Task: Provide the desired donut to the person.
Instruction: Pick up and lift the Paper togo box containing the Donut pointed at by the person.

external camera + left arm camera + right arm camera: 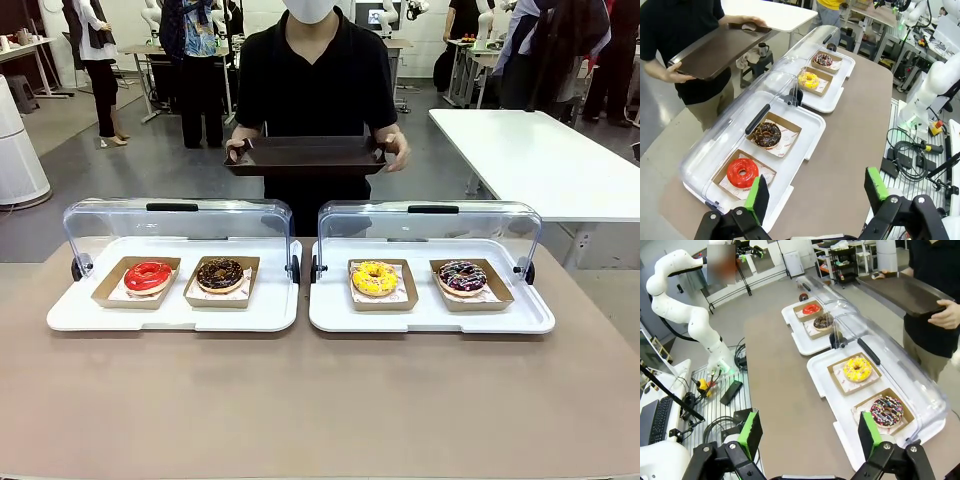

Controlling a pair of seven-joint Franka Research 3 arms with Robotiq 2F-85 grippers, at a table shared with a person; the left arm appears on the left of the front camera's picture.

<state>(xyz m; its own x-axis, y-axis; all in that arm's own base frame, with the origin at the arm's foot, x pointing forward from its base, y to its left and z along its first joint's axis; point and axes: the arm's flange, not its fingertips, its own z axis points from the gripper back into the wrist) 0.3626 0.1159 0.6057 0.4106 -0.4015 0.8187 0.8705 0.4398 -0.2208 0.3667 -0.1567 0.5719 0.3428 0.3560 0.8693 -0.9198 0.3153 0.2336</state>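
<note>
The left gripper [816,187], spread, has the red donut [742,172] at ten o'clock; right gripper [809,429], spread too, the sprinkled donut [886,411] at two.

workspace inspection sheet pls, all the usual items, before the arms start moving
surface: brown table, carrying a left white tray and a right white tray
job's things: red donut and chocolate donut on the left white tray; yellow donut and sprinkled donut on the right white tray; both clear lids open; person at the far side holding a brown serving tray
clutter: nothing seen
grippers: left gripper and right gripper, jaws wide open, nothing held
cables: black cables beside the table, off its top
surroundings: white table behind, other people farther off
</note>
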